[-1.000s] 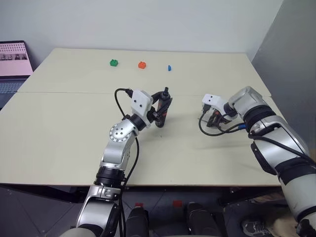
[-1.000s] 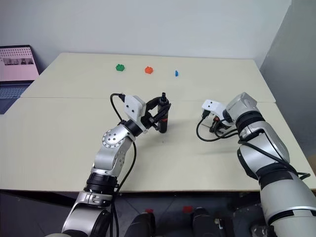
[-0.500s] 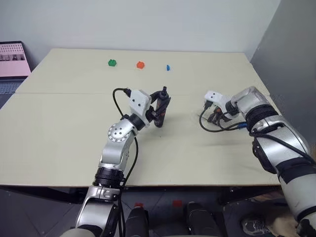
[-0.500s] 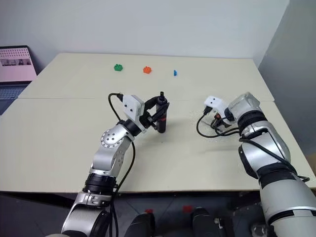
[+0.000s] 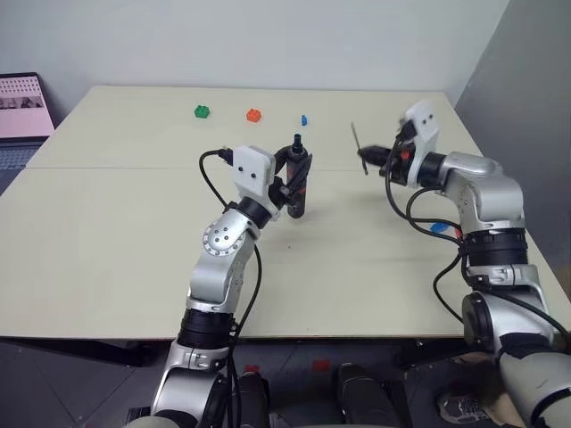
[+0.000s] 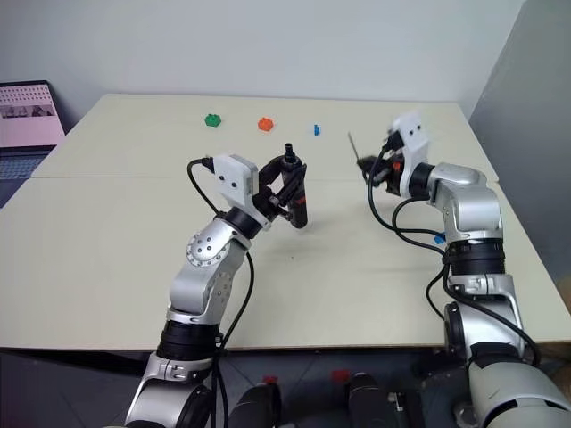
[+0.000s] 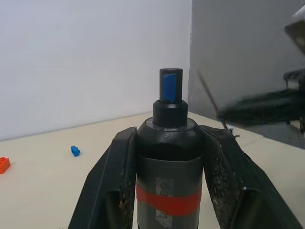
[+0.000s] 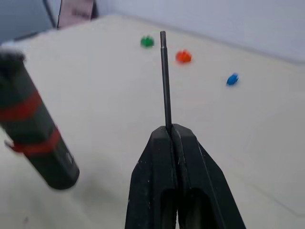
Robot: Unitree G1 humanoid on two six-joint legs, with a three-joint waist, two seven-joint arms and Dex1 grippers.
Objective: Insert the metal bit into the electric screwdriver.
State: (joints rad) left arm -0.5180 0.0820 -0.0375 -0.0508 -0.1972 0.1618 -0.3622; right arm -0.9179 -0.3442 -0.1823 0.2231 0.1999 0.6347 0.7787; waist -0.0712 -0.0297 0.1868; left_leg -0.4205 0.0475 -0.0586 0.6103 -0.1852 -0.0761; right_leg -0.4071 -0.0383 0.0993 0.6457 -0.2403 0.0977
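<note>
The electric screwdriver (image 5: 299,185) is black with a red band and a blue tip (image 7: 170,86). It stands nearly upright above the table's middle, with my left gripper (image 5: 297,175) shut around its body. The metal bit (image 5: 358,145), a thin grey rod, sticks out from my right gripper (image 5: 369,154), which is shut partway along it. That gripper hangs in the air to the right of the screwdriver, a short gap apart. In the right wrist view the metal bit (image 8: 165,81) points past the fingertips (image 8: 162,138), with the screwdriver (image 8: 37,129) off to one side.
A green brick (image 5: 203,112), an orange brick (image 5: 254,115) and a small blue brick (image 5: 304,119) lie in a row near the far edge of the beige table (image 5: 116,241). A laptop (image 5: 22,98) sits at the far left. A grey wall (image 5: 526,107) rises on the right.
My right gripper has lifted off the table with the bit and swung up to face the screwdriver. My left gripper has raised the screwdriver slightly.
</note>
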